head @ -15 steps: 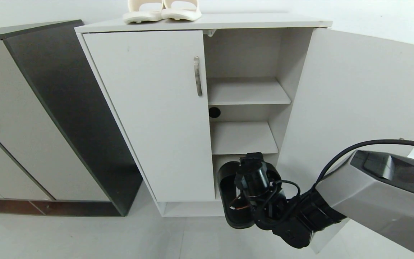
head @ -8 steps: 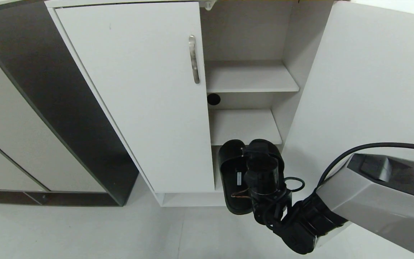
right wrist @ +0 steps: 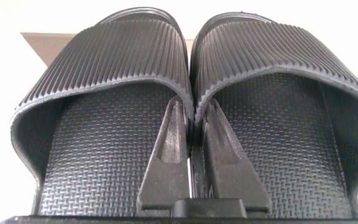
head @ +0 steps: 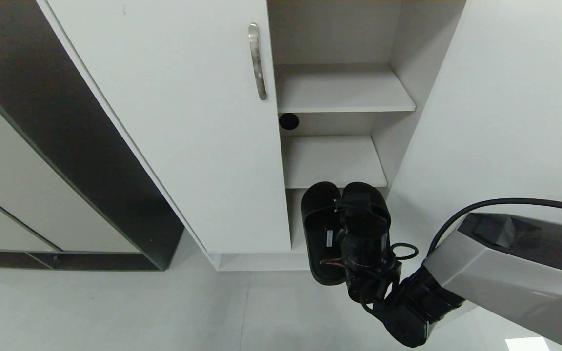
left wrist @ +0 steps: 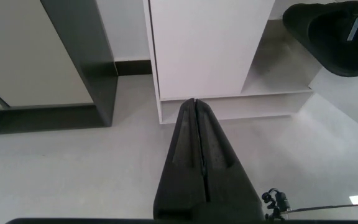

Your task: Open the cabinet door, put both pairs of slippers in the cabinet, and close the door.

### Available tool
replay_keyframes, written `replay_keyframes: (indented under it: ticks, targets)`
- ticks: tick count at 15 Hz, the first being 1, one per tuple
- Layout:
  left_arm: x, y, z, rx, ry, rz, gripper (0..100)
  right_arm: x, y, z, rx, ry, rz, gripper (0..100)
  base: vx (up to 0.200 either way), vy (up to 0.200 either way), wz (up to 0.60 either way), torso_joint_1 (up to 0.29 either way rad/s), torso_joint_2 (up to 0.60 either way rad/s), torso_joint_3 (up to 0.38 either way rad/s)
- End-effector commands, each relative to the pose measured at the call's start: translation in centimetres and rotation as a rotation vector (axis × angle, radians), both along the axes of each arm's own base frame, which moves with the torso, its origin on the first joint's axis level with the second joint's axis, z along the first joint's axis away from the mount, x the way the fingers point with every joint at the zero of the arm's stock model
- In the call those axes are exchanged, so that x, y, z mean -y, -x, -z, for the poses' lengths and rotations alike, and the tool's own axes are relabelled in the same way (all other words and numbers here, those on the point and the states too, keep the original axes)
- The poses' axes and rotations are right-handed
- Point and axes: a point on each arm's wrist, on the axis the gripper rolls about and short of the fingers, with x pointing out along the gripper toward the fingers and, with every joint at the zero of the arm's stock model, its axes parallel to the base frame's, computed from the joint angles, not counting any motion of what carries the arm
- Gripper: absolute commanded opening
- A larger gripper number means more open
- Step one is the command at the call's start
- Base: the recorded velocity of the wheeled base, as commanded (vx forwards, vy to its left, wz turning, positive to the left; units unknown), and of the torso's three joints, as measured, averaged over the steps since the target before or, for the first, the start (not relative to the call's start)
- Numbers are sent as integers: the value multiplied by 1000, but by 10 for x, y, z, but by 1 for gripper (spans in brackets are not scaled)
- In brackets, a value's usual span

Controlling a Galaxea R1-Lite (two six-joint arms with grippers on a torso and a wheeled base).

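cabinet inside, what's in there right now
Two bare shelves and a dark round hole in the back wall. The bottom compartment is mostly covered by the black slippers in the right gripper; the closed left door hides the rest.

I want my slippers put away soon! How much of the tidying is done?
Done: the right door is open. In hand: the right gripper pinches the black slippers in front of the lowest opening of the cabinet. Left: set them inside, add the other pair, close the door.

Slippers (head: 318,220) just before the cabinet's (head: 344,90) lowest opening, between its left door (head: 173,122) and right door (head: 505,107).
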Motion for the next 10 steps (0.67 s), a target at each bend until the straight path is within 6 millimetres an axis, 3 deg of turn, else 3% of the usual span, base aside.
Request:
replay_keyframes:
  ticks: [1,5,10]
  targets:
    - [0,0,0,-1,0,0,0,0,-1,3,-3,3,1,0,0,0,0,0,0,0]
    - [0,0,0,-1,0,0,0,0,-1,1,12,-5,-1,0,0,0,0,0,0,0]
    - [0,0,0,0,-2,0,0,0,-1,0,13,-6,-1,0,200,0,0,-1,2,3]
